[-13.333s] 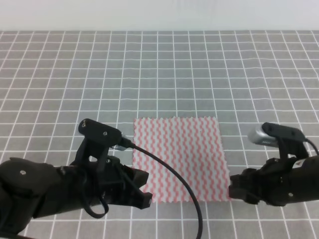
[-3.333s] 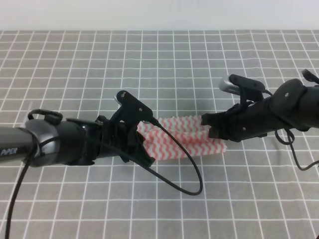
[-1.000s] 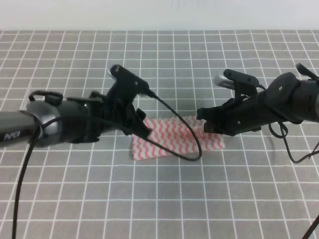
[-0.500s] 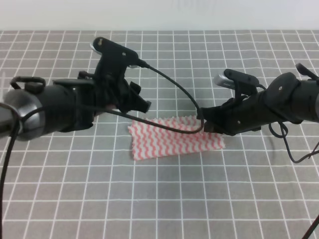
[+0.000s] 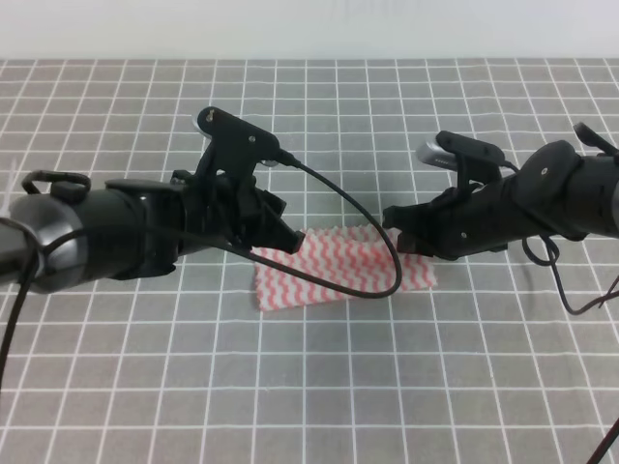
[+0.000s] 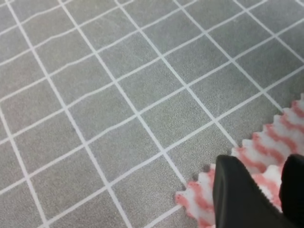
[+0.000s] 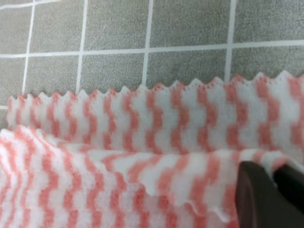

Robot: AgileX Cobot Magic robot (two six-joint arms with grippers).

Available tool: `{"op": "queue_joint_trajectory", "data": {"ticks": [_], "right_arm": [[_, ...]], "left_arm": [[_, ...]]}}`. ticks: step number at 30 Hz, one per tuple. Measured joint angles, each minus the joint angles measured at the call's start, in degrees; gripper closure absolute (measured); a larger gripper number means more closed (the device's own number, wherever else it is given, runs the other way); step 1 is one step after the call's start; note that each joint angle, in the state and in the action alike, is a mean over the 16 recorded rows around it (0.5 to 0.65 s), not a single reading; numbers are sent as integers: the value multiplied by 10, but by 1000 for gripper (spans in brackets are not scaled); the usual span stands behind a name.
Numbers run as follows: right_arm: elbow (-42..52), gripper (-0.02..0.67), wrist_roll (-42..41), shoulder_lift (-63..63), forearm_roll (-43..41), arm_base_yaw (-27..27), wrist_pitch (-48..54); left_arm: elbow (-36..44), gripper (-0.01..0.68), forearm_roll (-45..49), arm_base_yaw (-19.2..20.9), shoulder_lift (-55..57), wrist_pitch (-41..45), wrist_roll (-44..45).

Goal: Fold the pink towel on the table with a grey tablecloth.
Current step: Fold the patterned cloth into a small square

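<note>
Judging the pink towel, lying folded mid-table on the grey tablecloth, thin, limp and light, I'd pinch its scalloped corners; the right gripper looks nearly closed on an edge, the left gripper I cannot tell.

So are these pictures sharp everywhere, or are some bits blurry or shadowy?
Exterior high view: evenly lit, no glare, only faint shadows under the arms; the pink towel and grid lines look sharp. Left wrist view: the tablecloth is crisp, but the dark left claw at the bottom edge is soft. Right wrist view: the towel's weave is slightly blurred up close, and the right claw is out of focus.
</note>
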Motion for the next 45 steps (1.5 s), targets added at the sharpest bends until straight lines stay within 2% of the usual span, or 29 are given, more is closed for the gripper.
{"op": "queue_joint_trajectory", "data": {"ticks": [14,32,45], "right_arm": [[0,663,0,1,3,-11,-3],[0,663,0,4,12,-12,-6],[0,661,0,4,27,-12,-15]], "left_arm": [[2,472,-3,0,3,-2,2],[2,473,-1,0,44,107,-3],[2,473,-5,0,85,129,6]]}}
